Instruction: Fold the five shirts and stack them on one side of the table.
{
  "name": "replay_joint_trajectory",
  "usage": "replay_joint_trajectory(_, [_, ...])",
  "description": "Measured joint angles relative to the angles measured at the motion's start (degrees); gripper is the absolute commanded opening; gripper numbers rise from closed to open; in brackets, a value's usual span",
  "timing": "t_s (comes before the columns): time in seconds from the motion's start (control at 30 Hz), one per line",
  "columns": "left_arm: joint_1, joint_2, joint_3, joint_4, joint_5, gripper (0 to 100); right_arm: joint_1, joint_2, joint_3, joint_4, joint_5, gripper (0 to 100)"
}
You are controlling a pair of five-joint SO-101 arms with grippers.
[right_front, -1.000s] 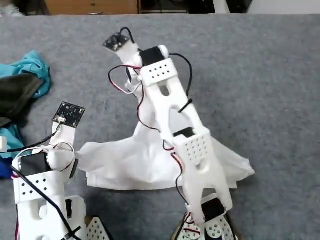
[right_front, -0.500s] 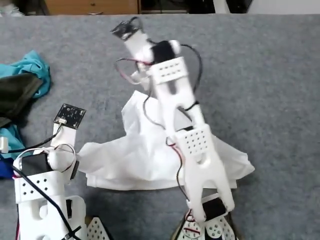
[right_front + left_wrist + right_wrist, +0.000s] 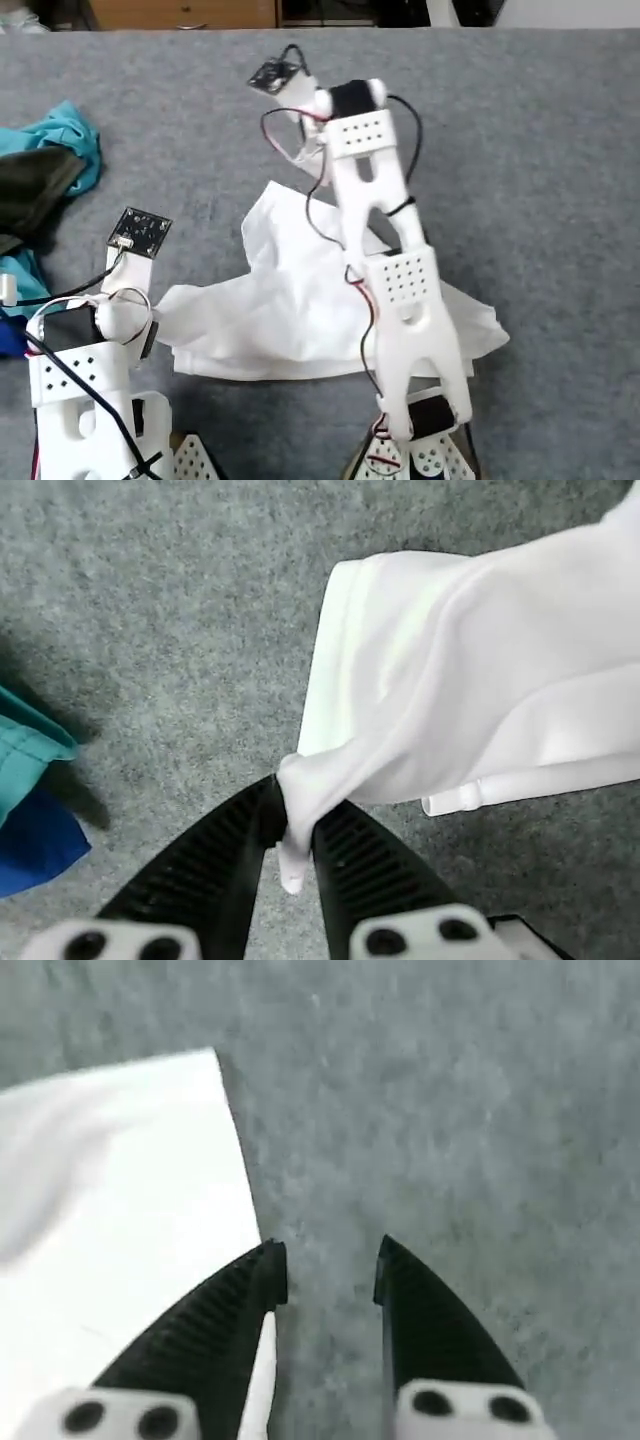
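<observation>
Barely started: my left gripper [image 3: 292, 825] pinches the crumpled white cloth shirt [image 3: 280, 310], right gripper [image 3: 330, 1272] open at its edge; teal-and-dark shirt heap [image 3: 45, 170] unfolded.

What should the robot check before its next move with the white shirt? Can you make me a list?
1. Left end effector shut on a corner of the white shirt: ok.
2. Right end effector open, bare table between its jaws: ok.
3. White shirt lying flat and smooth: not ok, it is bunched.
4. Pile of other shirts apart from the white shirt: ok.
5. Grip firm enough to pull: cannot tell.
</observation>
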Motion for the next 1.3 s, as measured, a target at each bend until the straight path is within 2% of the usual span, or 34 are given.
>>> replay_joint_trajectory(0.3, [0.0,0.0,0.0,0.0,0.0,2,-6.3,5.5,0.4,-5.9,-1.4,15.3])
replay_joint_trajectory(0.77, [0.0,0.0,0.0,0.0,0.0,2,-6.8,8.2,0.5,-7.7,-1.6,15.4])
replay_joint_trajectory(0.93, [0.0,0.0,0.0,0.0,0.0,2,-7.8,8.2,0.5,-7.7,-1.6,23.7])
replay_joint_trajectory(1.3, [0.0,0.0,0.0,0.0,0.0,2,-8.5,9.2,0.8,-10.6,-1.6,20.9])
